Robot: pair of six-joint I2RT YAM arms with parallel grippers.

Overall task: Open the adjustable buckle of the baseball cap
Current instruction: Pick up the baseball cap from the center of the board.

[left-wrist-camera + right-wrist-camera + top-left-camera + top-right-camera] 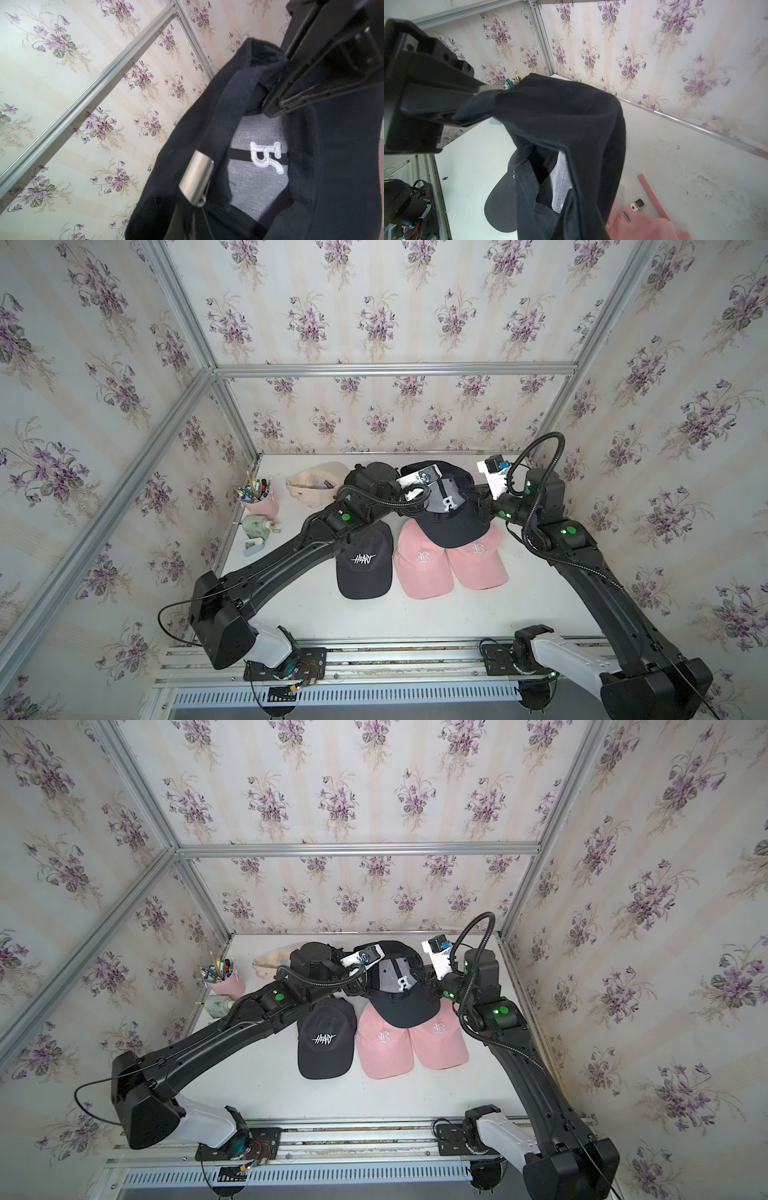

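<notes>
The navy baseball cap [453,522] [399,1006] hangs above the table between both arms, its white mesh lining and a stitched letter facing up. In the left wrist view the silver adjustable buckle [196,178] sits on the cap's rear strap, its flap lying flat, just ahead of my left gripper's dark fingers [187,224]. The right wrist view shows the left gripper [473,104] shut on the navy strap end. My right gripper [274,106] is shut on the rim of the cap on the opposite side of the rear opening. In its own view its jaws are buried under cap fabric.
Two pink caps [422,568] [478,564] and a black cap [365,564] lie under and in front of the held cap. A beige cap [318,485], a pink pen cup [262,499] and a green gadget [255,526] sit at the back left. A pink cap's loose strap and clasp [638,204] lie below.
</notes>
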